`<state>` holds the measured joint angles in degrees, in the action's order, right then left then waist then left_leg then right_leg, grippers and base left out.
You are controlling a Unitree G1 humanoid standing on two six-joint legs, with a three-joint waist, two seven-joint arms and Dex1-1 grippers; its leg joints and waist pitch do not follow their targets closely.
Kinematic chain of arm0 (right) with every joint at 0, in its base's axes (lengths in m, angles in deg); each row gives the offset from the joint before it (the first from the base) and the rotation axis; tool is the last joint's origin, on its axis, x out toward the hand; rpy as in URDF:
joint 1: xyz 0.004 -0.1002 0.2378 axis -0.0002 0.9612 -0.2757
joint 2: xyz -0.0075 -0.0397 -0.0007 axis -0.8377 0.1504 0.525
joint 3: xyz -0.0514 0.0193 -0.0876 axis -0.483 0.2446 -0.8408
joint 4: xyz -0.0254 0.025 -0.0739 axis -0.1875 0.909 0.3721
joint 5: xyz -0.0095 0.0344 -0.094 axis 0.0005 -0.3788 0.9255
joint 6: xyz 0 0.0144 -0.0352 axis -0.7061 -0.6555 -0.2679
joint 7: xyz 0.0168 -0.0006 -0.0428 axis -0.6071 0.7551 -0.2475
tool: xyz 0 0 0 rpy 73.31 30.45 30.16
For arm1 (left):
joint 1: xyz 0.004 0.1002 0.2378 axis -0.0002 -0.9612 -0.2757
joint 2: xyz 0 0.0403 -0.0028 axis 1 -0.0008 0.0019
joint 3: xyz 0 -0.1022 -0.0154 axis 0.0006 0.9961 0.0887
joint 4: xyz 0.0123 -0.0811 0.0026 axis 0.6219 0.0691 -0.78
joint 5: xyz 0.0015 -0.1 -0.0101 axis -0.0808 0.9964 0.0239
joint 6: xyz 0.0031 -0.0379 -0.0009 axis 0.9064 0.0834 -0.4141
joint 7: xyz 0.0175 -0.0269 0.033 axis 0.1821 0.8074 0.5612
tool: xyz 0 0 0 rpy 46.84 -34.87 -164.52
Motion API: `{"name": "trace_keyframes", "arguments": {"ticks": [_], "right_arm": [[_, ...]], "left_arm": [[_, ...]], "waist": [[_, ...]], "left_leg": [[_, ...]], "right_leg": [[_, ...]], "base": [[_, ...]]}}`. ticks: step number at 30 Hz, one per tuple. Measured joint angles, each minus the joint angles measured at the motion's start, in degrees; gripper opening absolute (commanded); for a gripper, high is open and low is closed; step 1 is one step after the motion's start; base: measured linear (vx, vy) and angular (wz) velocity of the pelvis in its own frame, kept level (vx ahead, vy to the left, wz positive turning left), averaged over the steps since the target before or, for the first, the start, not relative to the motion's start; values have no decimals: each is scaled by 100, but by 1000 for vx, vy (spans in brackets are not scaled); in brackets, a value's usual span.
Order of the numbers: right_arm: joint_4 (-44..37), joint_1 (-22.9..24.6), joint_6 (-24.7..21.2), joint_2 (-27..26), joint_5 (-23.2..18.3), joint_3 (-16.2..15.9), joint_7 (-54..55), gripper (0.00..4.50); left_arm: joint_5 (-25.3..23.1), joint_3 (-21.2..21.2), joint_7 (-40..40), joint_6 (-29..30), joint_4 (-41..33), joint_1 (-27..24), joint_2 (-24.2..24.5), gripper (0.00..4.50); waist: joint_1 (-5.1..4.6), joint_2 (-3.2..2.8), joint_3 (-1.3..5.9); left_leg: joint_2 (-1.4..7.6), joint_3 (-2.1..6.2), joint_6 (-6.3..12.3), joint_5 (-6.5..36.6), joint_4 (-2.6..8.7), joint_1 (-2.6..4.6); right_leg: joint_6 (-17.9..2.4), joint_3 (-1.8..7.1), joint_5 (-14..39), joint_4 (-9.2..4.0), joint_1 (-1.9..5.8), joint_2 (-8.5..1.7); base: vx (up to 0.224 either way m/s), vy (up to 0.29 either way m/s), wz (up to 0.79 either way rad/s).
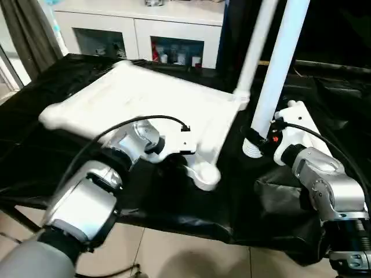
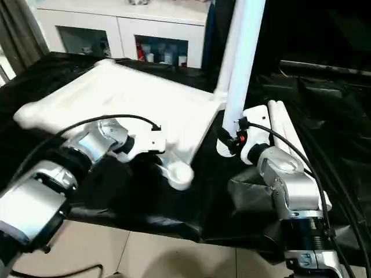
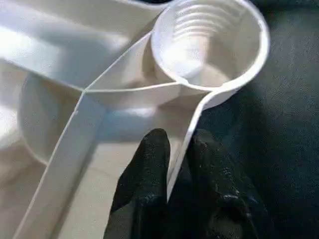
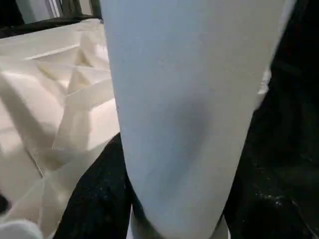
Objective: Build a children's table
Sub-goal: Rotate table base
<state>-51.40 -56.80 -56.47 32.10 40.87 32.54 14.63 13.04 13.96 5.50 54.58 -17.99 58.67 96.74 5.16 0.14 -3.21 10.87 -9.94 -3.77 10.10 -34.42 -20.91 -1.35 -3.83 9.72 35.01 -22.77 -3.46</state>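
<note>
Left pincer [image 3: 180,164] clamped on the thin side wall of the white plastic children's table top [image 1: 151,101], one black finger [image 3: 144,169] inside the ribbed underside, the other outside, just below the open threaded corner socket [image 3: 207,47]. In the left eye view, that socket [image 1: 204,175] at lower centre of the frame, the upturned slab stretching from there toward the upper left, resting on a work tabletop draped in black sheeting [image 1: 174,202].

Right pincer [image 1: 261,142] closed around the lower end of a long white tubular leg [image 1: 281,63], held nearly upright at centre right, its ribbed threaded end [image 1: 251,147] just above the black cover. In the right wrist view, the same leg [image 4: 184,114] between the dark fingers.

Second leg [image 1: 255,46] standing in the far right corner socket, slanting toward the top of the frame, just beside the held one. Two more legs [image 2: 284,124] lying side by side on the black cover at right, behind the silver right forearm [image 2: 293,185].

White cabinet with glass doors [image 1: 139,32] along the top left, beyond the work surface. Tiled floor [image 1: 174,255] at bottom.
</note>
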Motion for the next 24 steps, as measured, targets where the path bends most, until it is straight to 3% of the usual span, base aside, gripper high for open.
{"name": "trace_keyframes", "arguments": {"ticks": [3,7,13,19,22,24], "right_arm": [[0,-20,24,-2,0,-5,-6,193],[0,-21,66,-2,0,-4,-5,193],[0,-20,71,-65,2,-7,17,193],[5,-20,79,-133,29,-55,43,193],[5,-27,80,-149,36,-57,45,193],[5,-27,80,-160,36,-57,45,193]], "left_arm": [[267,348,344,465,5,-48,-228,41],[393,525,718,548,-213,-251,-307,23],[277,531,1418,171,-537,-540,-300,0],[268,537,1554,-151,-899,-854,-167,0],[324,570,1440,-205,-1080,-963,-89,59],[397,610,1338,-126,-1123,-1040,-38,59]], "waist": [[-10,1,-1],[-35,5,-3],[-37,5,-3],[-37,6,-4],[-38,8,-5],[-30,8,-5]], "left_leg": [[-1,-1,0,0,-2,-1],[2,0,0,0,3,-11],[3,2,0,-1,8,-6],[4,2,0,0,10,-5],[4,2,-1,0,12,-9],[4,2,-1,0,15,-13]], "right_leg": [[-2,-1,-2,0,0,-2],[18,-5,10,0,-4,1],[22,-6,12,-2,-6,4],[22,-6,12,-4,-17,3],[21,-6,11,-5,-28,4],[19,-6,10,-5,-33,4]], "base": [[0,0,0],[0,0,0],[0,0,0],[0,0,0],[0,0,0],[0,0,0]]}}
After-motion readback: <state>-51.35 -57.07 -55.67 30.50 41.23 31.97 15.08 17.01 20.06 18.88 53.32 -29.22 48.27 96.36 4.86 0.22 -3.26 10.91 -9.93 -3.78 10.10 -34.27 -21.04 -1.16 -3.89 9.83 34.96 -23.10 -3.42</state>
